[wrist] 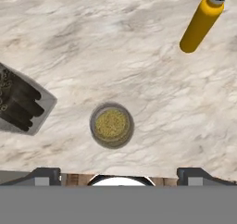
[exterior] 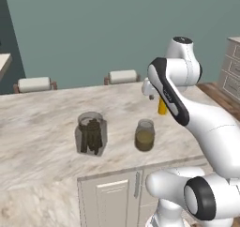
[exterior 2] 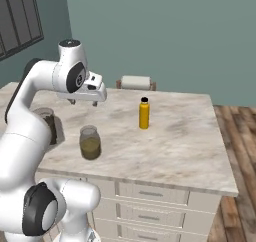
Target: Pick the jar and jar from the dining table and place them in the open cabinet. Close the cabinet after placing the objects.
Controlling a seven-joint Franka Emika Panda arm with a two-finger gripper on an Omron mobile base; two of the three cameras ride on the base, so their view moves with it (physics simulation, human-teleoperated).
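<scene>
2 jars on the desk (exterior: 42,123): small jar (exterior: 145,135), rounded clear glass, olive-green contents; large jar (exterior: 91,133), wider clear glass, dark brown sticks inside. They stand apart, side by side near the desk's front edge, both upright. 1 yellow bottle (exterior 2: 144,113) with black cap stands farther back, apart from both. Desk top is beige marbled stone. Gripper (exterior 2: 84,101) hangs above the small jar, not touching it, fingers spread wide, holding nothing. 2 chair backs (exterior: 33,84) behind the desk.

Dining table (exterior: 42,123) (marbled) holds two jars (exterior: 91,133) (exterior: 145,135), yellow bottle (exterior 2: 144,113).
</scene>
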